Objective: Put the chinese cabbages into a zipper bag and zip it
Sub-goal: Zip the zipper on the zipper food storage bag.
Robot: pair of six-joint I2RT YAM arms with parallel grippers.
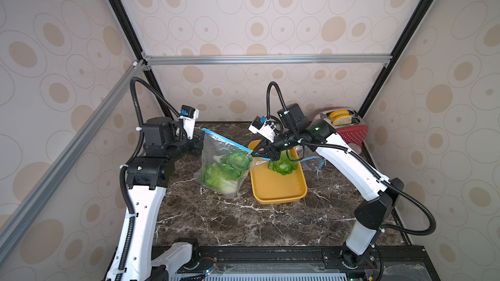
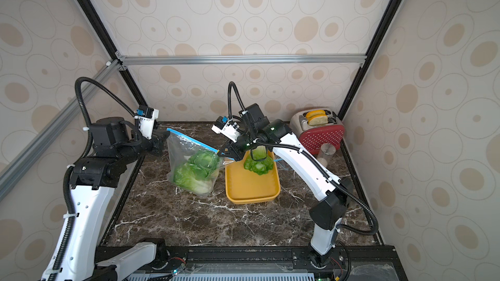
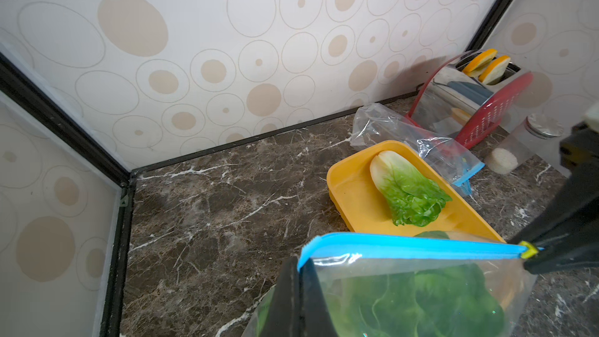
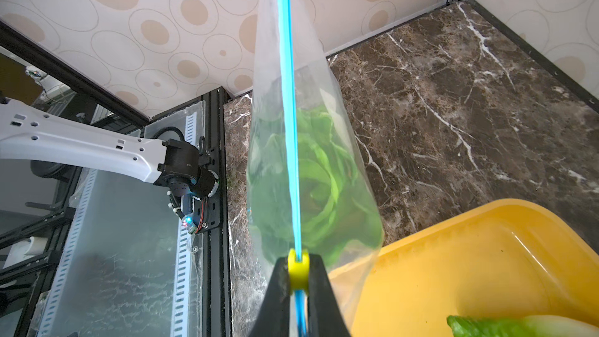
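In both top views the bag (image 1: 213, 148) hangs stretched just left of frame centre, and its bottom is clear of the tabletop (image 1: 243, 220). The left end effector (image 1: 201, 137) is clamped tight on the bag's upper-left corner. The right end effector (image 1: 254, 153) is pinched closed at the other end of the blue zip strip (image 1: 227, 140), dead centre. Two cabbages (image 1: 230, 168) sit stacked inside, green through the plastic. The third cabbage (image 1: 284, 167) lies on the yellow tray (image 1: 276, 187) just right of the bag, partly under the right arm. A toaster (image 1: 349, 128) stands at right, by the back wall.

Over to the left wrist: the left end effector (image 3: 299, 264) is squeezed flat on the bag corner. The zip strip (image 3: 411, 244) runs across to the yellow slider (image 3: 529, 250), nipped by the right end effector (image 3: 531, 254). Beyond them the third cabbage (image 3: 408, 189) lies on the tray (image 3: 350, 189). A spare bag (image 3: 405, 134) lies behind the tray, near a jar (image 3: 531, 137).

Right wrist now: the right end effector (image 4: 299, 259) has its jaws shut on the slider (image 4: 299, 270). The zip strip (image 4: 288, 92) reads as one closed blue line. The cabbages (image 4: 317, 183) glow green inside the bag, beside the tray (image 4: 453, 254).
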